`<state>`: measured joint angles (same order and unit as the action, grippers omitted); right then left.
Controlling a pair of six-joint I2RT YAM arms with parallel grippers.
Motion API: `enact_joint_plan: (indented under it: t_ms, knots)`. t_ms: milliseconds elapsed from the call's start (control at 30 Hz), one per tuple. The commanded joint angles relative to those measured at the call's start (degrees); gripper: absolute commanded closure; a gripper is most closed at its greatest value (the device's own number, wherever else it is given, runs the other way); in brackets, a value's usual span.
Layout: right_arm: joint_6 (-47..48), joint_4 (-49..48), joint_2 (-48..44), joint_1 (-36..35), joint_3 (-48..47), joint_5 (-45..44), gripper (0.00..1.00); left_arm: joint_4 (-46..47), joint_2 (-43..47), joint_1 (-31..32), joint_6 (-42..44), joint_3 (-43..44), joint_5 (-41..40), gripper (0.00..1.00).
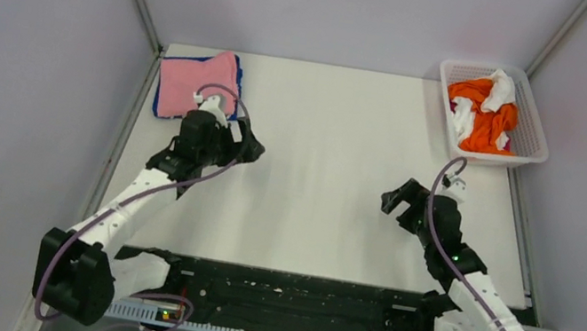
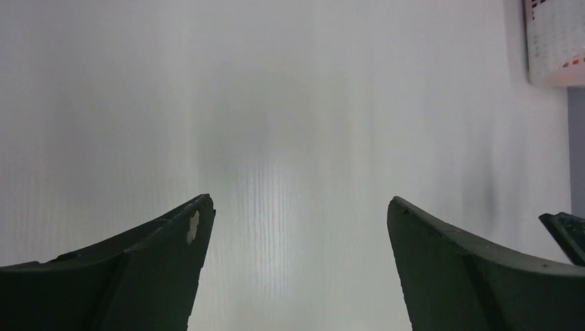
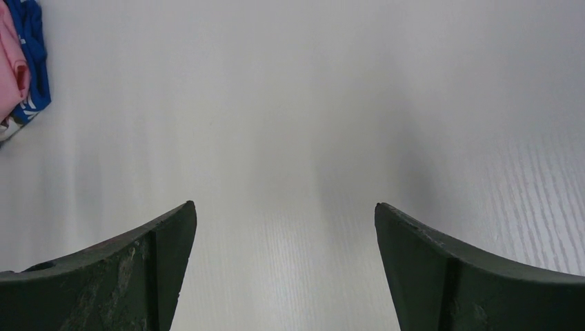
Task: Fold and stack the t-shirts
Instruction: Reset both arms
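A plain light pink cloth t-shirt (image 1: pixel 196 82) lies folded into a rough square at the far left corner of the white table (image 1: pixel 331 136). It rests on top of a royal blue t-shirt (image 3: pixel 38 69), which shows only as a narrow border along the pink one's edges. In the right wrist view a little white marking is visible on the blue cloth. The left gripper (image 1: pixel 250 147) hovers just near and right of this stack, not touching it. Its dark fingers (image 2: pixel 172 262) are spread wide, with nothing but bare table between them. The right gripper (image 1: pixel 397 199) is out over the right half of the table, well apart from the shirts and pointing left toward them. Its jaws are likewise spread wide and hold nothing. At the far right corner sits a white plastic lattice basket (image 1: pixel 538 125), partly off the table's right edge. It holds a crumpled heap of orange cloth (image 1: pixel 483 116) mixed with pieces of white cloth (image 1: pixel 501 85). The middle of the table between the two grippers shows only its pale, faintly grained surface.
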<state>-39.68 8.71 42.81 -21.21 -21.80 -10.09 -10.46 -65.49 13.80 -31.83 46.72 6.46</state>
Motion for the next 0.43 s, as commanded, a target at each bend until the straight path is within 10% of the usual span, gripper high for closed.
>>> enact_joint_plan:
  t_ms: [0,400]
  knots:
    - [-0.4,1.8,-2.8,0.2,-1.2,-5.3,0.01,2.9,7.1,1.6,-2.0,-7.3,-2.8,0.01]
    - [-1.5,-1.8,-3.7,0.2,2.3,-9.5,0.01,4.6,13.1,1.5,-2.0,-12.9,-9.1,0.01]
